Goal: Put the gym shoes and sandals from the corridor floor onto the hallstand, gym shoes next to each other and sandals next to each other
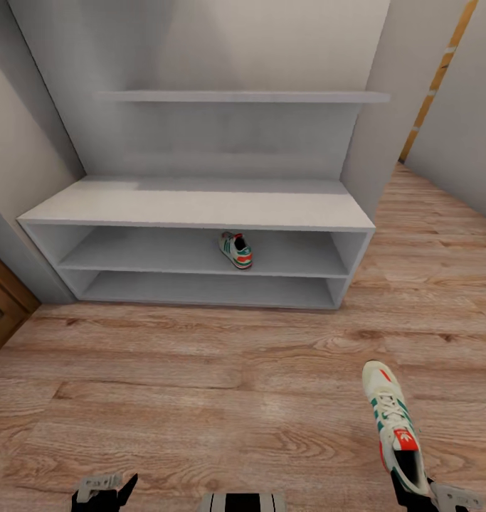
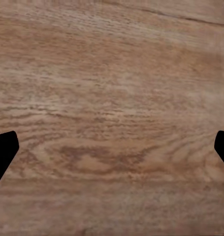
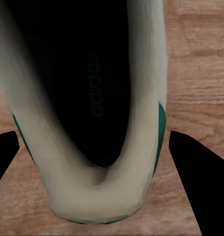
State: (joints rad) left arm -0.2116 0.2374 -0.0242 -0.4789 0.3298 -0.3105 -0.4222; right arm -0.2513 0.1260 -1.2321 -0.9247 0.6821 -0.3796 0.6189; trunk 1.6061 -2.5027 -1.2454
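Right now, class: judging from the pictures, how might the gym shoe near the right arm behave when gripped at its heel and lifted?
The gym shoe is long, and the right gripper sits at its heel, so the toe would probably droop. Its open collar looks soft and may squash between the fingers. It probably weighs little for its size.

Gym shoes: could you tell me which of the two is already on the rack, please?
The far gym shoe, resting on the rack's upper open shelf; the other gym shoe is at the right gripper, above the floor.
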